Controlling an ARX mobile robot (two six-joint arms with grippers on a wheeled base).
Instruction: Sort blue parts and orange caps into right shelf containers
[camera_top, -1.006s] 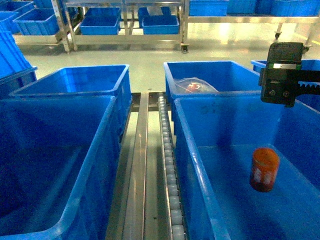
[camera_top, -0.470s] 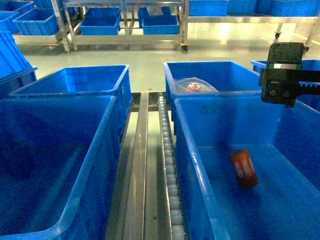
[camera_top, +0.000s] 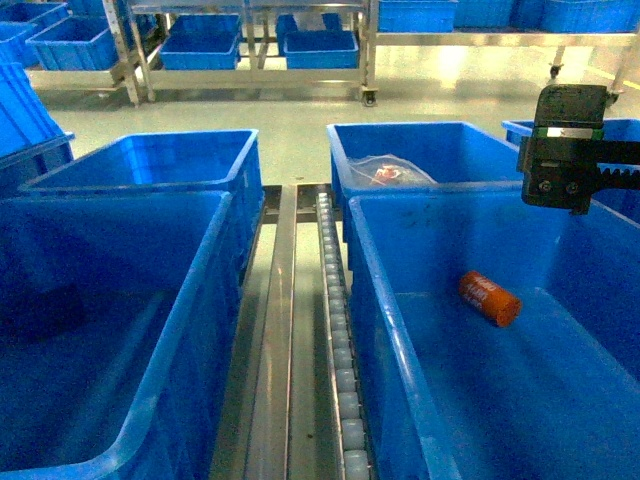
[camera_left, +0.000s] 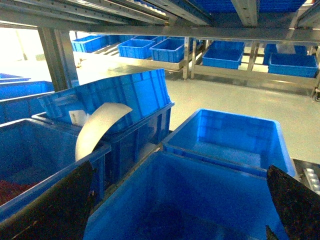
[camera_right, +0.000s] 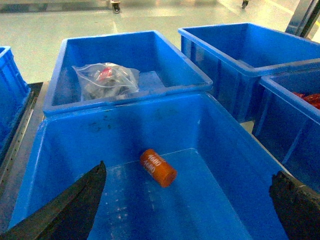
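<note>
Warehouse floor, steel racks behind | we see one orange cylinder (camera_right: 158, 167) lying on its side in the near crate (camera_right: 60, 145) | right gripper (camera_right: 187, 212) above it, spread wide, empty | left gripper (camera_left: 175, 210) wide too

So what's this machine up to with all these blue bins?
It is sorting small parts into crates. An orange cylinder lies on its side on the floor of the near right crate, with nothing holding it. The right end effector hangs open above that crate, its fingers spread wide, and the left end effector hangs open over another blue crate on the left. The crate behind holds a clear plastic bag of parts.
</note>
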